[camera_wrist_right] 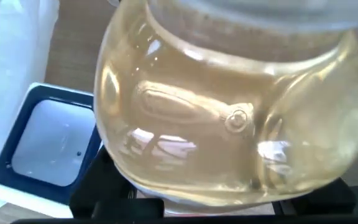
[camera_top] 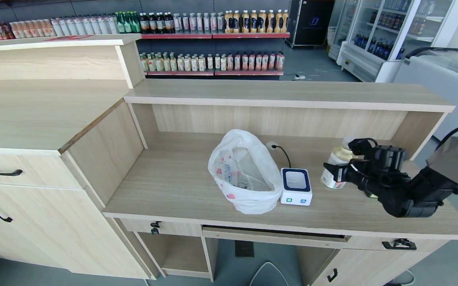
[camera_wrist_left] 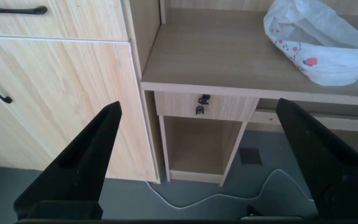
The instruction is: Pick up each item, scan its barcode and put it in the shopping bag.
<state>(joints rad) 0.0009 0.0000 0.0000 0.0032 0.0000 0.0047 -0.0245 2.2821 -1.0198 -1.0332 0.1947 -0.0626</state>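
A clear bottle [camera_top: 334,169] of pale yellow drink with a white cap leans a little just right of the white scanner [camera_top: 295,186]. My right gripper [camera_top: 345,158] is shut on the bottle, with one finger in front of it and one behind. The right wrist view has the bottle [camera_wrist_right: 229,106] very close, with the scanner's window [camera_wrist_right: 48,143] beside it. The white plastic shopping bag [camera_top: 245,171] stands open-mouthed left of the scanner, touching it. My left gripper [camera_wrist_left: 197,168] hangs open above counter height, holding nothing, with the bag [camera_wrist_left: 316,43] far off on the counter.
The wooden counter [camera_top: 173,186] has a raised ledge [camera_top: 288,93] along its back and a tall cabinet wall [camera_top: 105,151] on its left. The scanner's black cable [camera_top: 282,153] runs to the back. Drawers with black handles [camera_top: 399,244] sit under the front edge.
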